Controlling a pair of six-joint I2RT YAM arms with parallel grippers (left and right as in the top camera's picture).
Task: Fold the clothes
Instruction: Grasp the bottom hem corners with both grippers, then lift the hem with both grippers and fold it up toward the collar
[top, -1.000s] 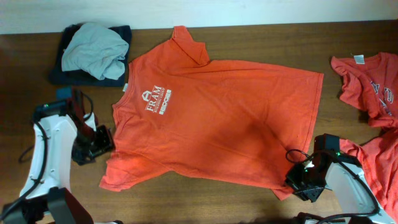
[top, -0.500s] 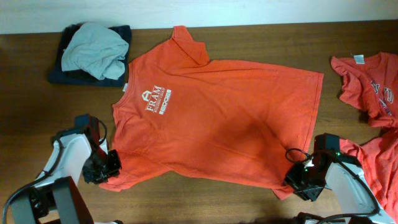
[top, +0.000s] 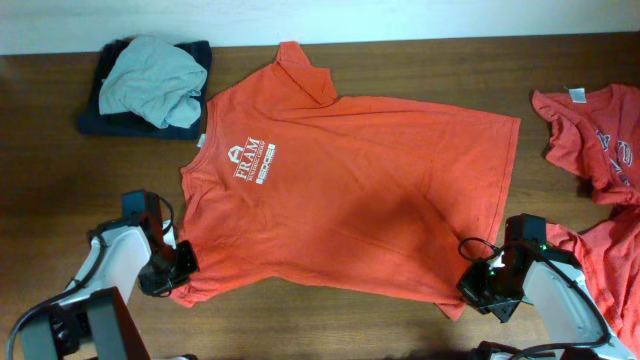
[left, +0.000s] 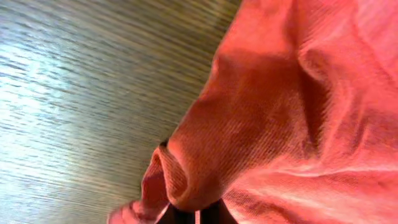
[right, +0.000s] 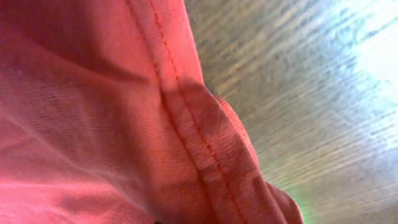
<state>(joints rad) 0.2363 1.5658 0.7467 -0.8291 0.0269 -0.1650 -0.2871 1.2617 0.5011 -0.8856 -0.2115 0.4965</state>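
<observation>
An orange-red T-shirt (top: 350, 190) with a small white chest logo lies spread flat across the middle of the wooden table. My left gripper (top: 182, 275) is shut on its near sleeve at the lower left. In the left wrist view the sleeve cloth (left: 280, 112) bunches up over the dark fingertips (left: 214, 216). My right gripper (top: 472, 290) is shut on the shirt's near hem corner at the lower right. The stitched hem (right: 186, 130) fills the right wrist view and hides the jaws.
A heap of grey and dark clothing (top: 150, 80) sits at the back left. Two more orange-red shirts lie crumpled at the right edge, one at the back (top: 595, 140) and one at the front (top: 612, 265) beside my right arm.
My left gripper has moved right and toward the front, from beside the sleeve onto it, and shut on the cloth. My right gripper stayed at the hem corner and closed.
</observation>
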